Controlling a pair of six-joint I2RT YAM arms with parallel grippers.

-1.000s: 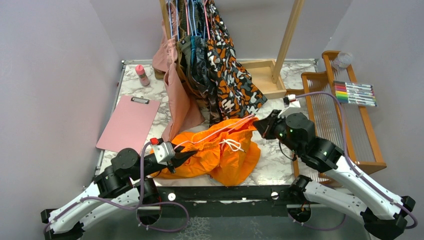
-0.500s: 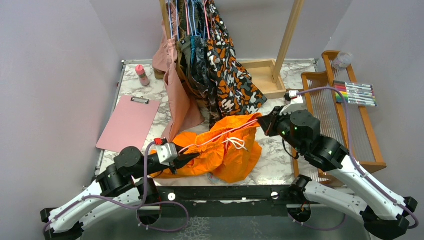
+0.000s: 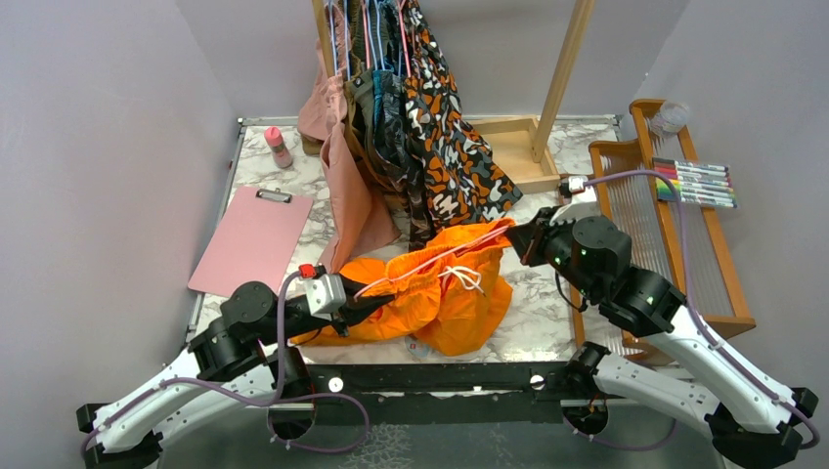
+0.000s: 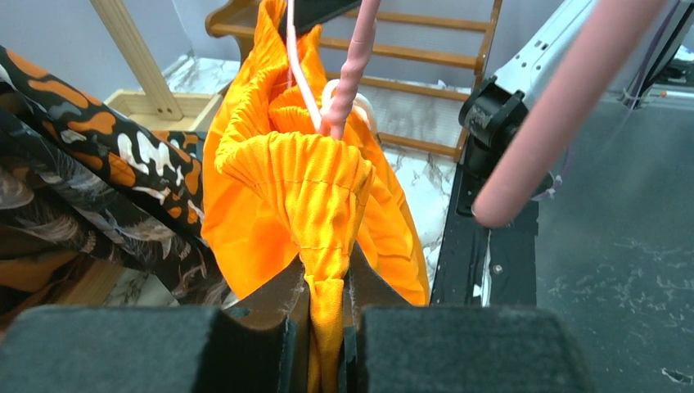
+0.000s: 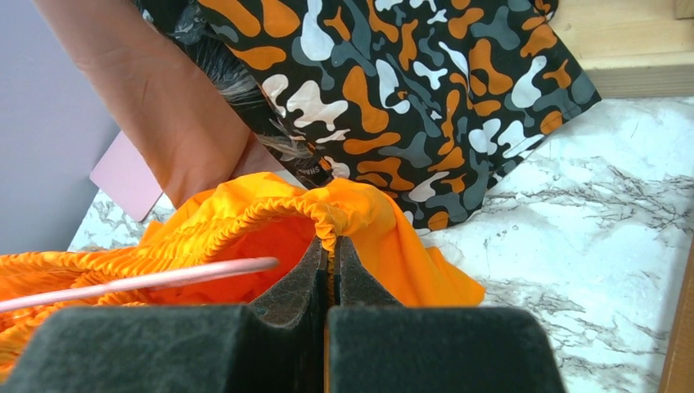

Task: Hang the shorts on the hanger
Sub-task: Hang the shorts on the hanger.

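Note:
The bright orange shorts (image 3: 445, 293) are stretched between my two grippers just above the marble table. My left gripper (image 3: 376, 301) is shut on the left end of their waistband (image 4: 327, 286). My right gripper (image 3: 513, 242) is shut on the gathered right end (image 5: 331, 250). The thin pink hanger (image 3: 430, 262) runs along the waistband; it shows in the left wrist view (image 4: 352, 74), and its bar lies inside the opening in the right wrist view (image 5: 131, 282). The white drawstring (image 3: 461, 279) hangs over the front.
A rack of hung garments, with the blotch-patterned one (image 3: 450, 147) and the dusty pink one (image 3: 347, 186), stands just behind the shorts. A pink clipboard (image 3: 252, 242) lies left. A wooden rack (image 3: 665, 225) with markers (image 3: 696, 183) stands right. A wooden post base (image 3: 518, 151) sits behind.
My right gripper has lifted its end of the waistband up and slightly right. My left gripper has moved a little right and forward. The shorts are pulled tauter.

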